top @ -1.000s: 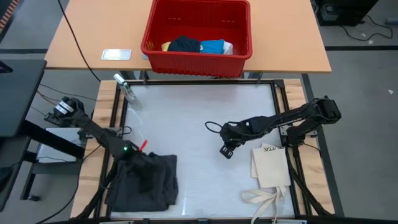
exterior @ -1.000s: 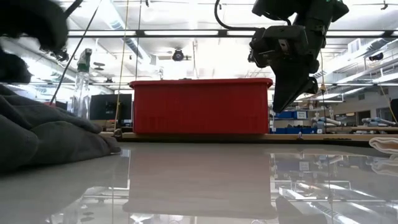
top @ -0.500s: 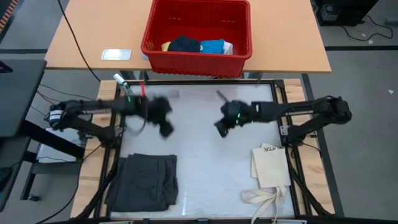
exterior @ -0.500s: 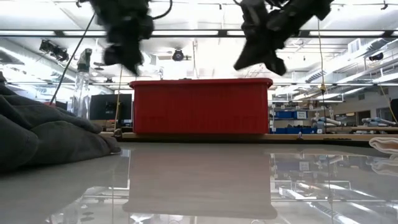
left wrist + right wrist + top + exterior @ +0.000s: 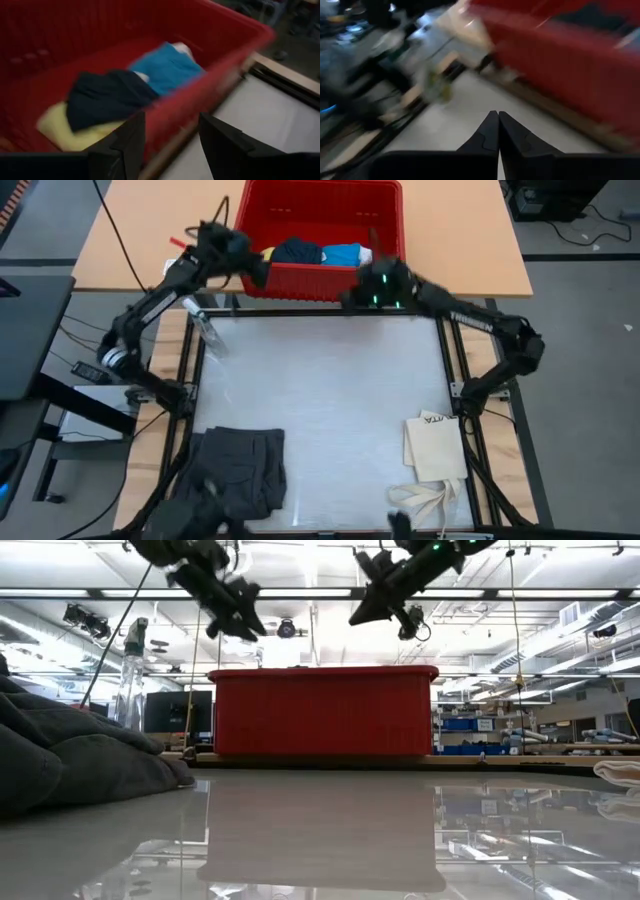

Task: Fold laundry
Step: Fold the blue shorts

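Dark grey cargo shorts (image 5: 235, 470) lie folded flat at the table's near left; they show as a grey heap in the low view (image 5: 70, 765). Navy (image 5: 105, 97), bright blue (image 5: 167, 67), yellow (image 5: 60, 125) and white (image 5: 182, 48) pieces lie in the red basket (image 5: 320, 282) beyond the far edge. My left gripper (image 5: 172, 140) is open and hovers at the basket's front left rim (image 5: 258, 272). My right gripper (image 5: 498, 130) is shut and hangs in the air before the basket's front right (image 5: 352, 295). Both are high above the table (image 5: 235, 620) (image 5: 365, 610).
A cream tote bag (image 5: 435, 448) with long straps lies at the near right. A spray bottle (image 5: 205, 328) lies at the far left corner. The red basket stands on a wooden table (image 5: 150, 240) behind the work surface. The white middle (image 5: 320, 400) holds nothing.
Both arms have swung up and toward the far edge, from low over the table's near half to the basket's front. The left gripper has come away from the grey shorts, which stay folded at the near left. The right gripper has left the place beside the tote bag.
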